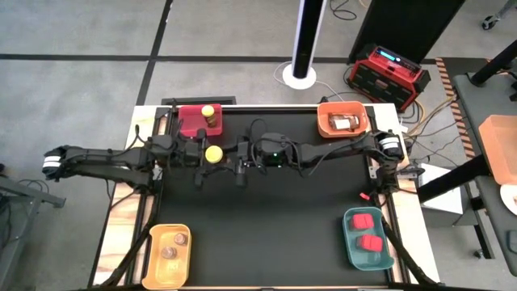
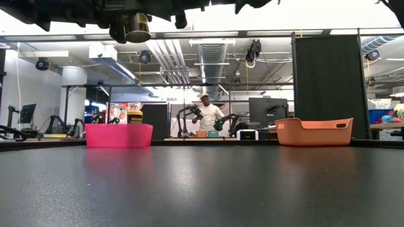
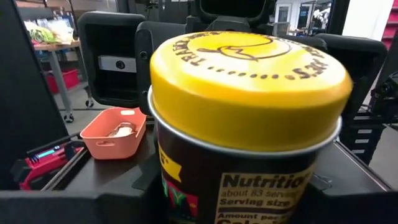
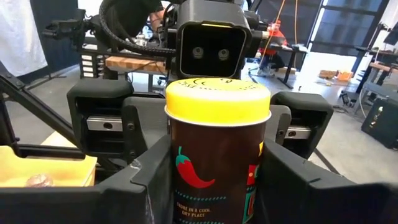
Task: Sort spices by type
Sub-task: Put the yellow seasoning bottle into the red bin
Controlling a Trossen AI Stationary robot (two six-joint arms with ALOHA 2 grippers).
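Ok, both grippers meet mid-table, raised: left gripper (image 1: pixel 208 155) and right gripper (image 1: pixel 235 156) both look clamped on one yellow-lidded dark spice jar (image 1: pixel 213 153) (handover pose). Second identical jar (image 1: pixel 208 114) sits in red plastic bin (image 1: pixel 191 121), far-left corner.

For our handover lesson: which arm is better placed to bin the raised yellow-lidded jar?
Probably left. The left gripper and right gripper meet at the jar, but the red bin holding the matching jar sits on the left side.
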